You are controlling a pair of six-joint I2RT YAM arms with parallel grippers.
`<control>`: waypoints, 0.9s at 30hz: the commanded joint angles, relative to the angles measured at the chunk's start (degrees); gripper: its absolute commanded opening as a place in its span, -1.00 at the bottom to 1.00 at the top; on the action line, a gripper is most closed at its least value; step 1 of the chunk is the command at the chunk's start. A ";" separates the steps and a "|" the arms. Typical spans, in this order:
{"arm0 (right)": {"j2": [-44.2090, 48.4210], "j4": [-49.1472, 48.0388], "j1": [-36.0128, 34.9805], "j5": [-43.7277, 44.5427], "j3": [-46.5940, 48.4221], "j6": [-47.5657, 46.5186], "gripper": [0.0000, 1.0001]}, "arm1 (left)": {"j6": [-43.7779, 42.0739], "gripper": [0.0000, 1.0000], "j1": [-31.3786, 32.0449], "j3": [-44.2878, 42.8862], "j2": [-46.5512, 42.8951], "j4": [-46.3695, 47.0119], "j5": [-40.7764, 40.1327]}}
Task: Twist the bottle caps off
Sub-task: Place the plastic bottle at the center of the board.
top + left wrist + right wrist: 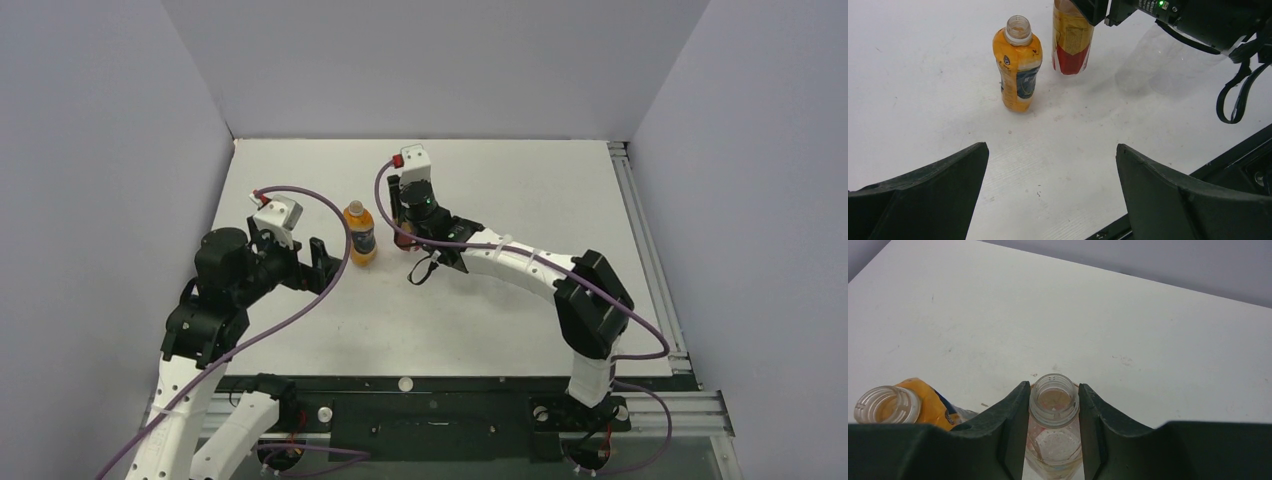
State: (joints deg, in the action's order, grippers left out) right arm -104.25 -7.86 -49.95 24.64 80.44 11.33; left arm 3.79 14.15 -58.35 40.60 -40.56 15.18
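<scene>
The orange bottle (360, 232) with a dark label stands uncapped mid-table; its open neck shows in the left wrist view (1018, 30). The reddish-brown bottle (1071, 45) stands just right of it, also uncapped. My right gripper (1053, 387) is shut on its open neck (1053, 400), one finger on each side; in the top view that gripper (403, 228) hides most of the bottle. My left gripper (1051, 147) is open and empty, high over the table, left of and nearer than the orange bottle (883, 405). A faint clear bottle shape (1168, 62) lies under the right arm. No blue cap is in view.
Two small white round things, perhaps caps, sit at the front: one at the table's front edge (405, 382), one on the black frame (323, 411). A black strap loop (1235, 95) hangs from the right arm. Grey walls close in the table at the left, the back and the right.
</scene>
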 commanded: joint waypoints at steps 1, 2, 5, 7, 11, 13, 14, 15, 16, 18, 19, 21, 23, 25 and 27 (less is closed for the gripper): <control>-2.59 -6.63 0.26 2.75 1.35 2.14 -1.00 | 0.04 0.93 -0.31 -2.63 0.10 1.97 -0.65; -3.00 -6.90 0.37 2.85 1.44 2.65 -1.00 | 0.06 0.93 -0.30 -2.77 0.27 2.01 -0.62; -5.10 -7.81 0.47 3.79 1.80 3.12 -1.00 | 0.00 0.93 -0.29 -3.11 0.49 2.14 -0.59; -6.07 -8.39 0.55 4.48 1.91 3.34 -1.00 | -0.08 0.93 -0.31 -3.09 0.53 2.17 -0.46; -6.52 -10.23 0.48 6.01 0.85 3.32 -1.00 | -0.10 0.93 -0.32 -2.94 0.00 2.79 0.01; -6.20 -11.52 0.41 7.13 -0.31 3.30 -1.00 | -0.10 0.93 -0.28 -2.84 -0.28 2.93 0.27; -5.92 -12.03 0.28 7.73 -0.74 3.33 -1.00 | -0.10 0.93 -0.32 -2.72 -0.36 2.98 0.37; -5.81 -12.76 0.20 8.07 -1.46 3.38 -1.00 | -0.23 0.93 -0.32 -2.64 -0.68 3.06 0.81; -5.77 -13.08 -0.01 8.91 -1.71 3.42 -1.00 | -0.30 0.93 -0.29 -2.34 -0.95 3.22 1.03; -6.06 -13.78 -0.47 10.02 -2.27 2.95 -1.00 | -0.43 0.93 -0.27 -1.72 -1.90 4.13 1.78; -6.28 -13.96 -0.66 10.40 -2.30 2.62 -1.00 | -0.49 0.93 -0.27 -1.61 -2.45 4.24 1.87; -6.86 -14.26 -1.27 11.59 -2.57 1.92 -1.00 | -0.65 0.93 -0.32 -1.49 -2.76 4.02 2.04; -7.00 -15.44 -1.63 12.84 -3.69 1.95 -1.00 | -0.96 0.93 -0.29 -1.76 -2.73 3.36 2.05; -6.98 -16.46 -1.86 13.77 -4.67 2.32 -1.00 | -1.32 0.93 -0.31 -2.11 -2.79 2.89 2.02; -6.90 -16.96 -2.09 14.34 -5.26 2.78 -1.00 | -1.57 0.93 -0.32 -2.32 -2.92 2.83 2.17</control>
State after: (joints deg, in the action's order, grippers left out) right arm -110.93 -20.29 -51.22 35.73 76.42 13.72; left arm 3.53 14.13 -58.92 37.78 -39.70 16.40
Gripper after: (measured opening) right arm 0.327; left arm 0.968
